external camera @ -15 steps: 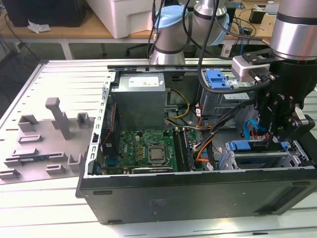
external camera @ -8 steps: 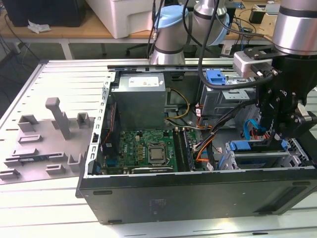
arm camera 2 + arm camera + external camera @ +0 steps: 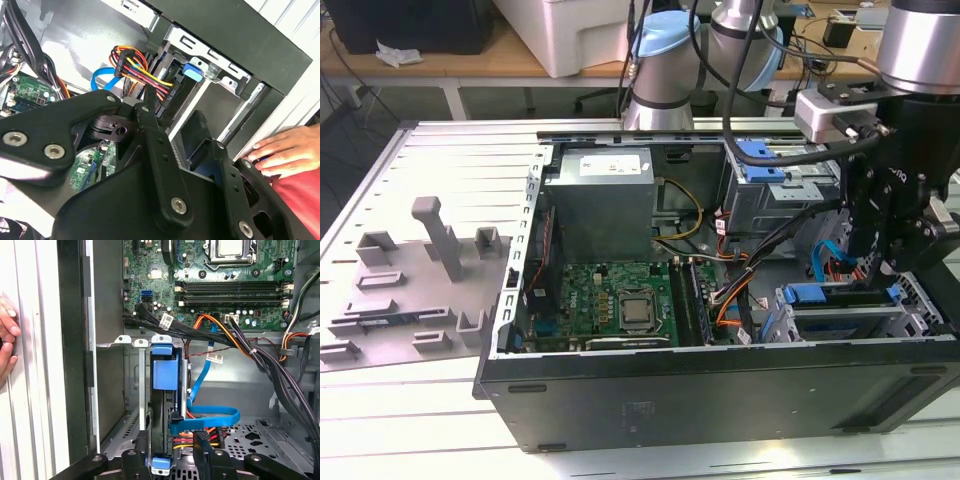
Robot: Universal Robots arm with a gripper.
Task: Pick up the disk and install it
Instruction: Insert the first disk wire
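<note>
Your fingers (image 3: 172,452) look part open above the disk's (image 3: 164,390) end, slotted in the drive cage (image 3: 131,405) just ahead; it's stiff, shock-sensitive, so hold the carrier edges.

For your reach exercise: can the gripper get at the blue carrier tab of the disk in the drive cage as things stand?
Probably yes: the gripper hangs just above the disk, whose blue tab faces it, though the blue cable runs close alongside.
</note>
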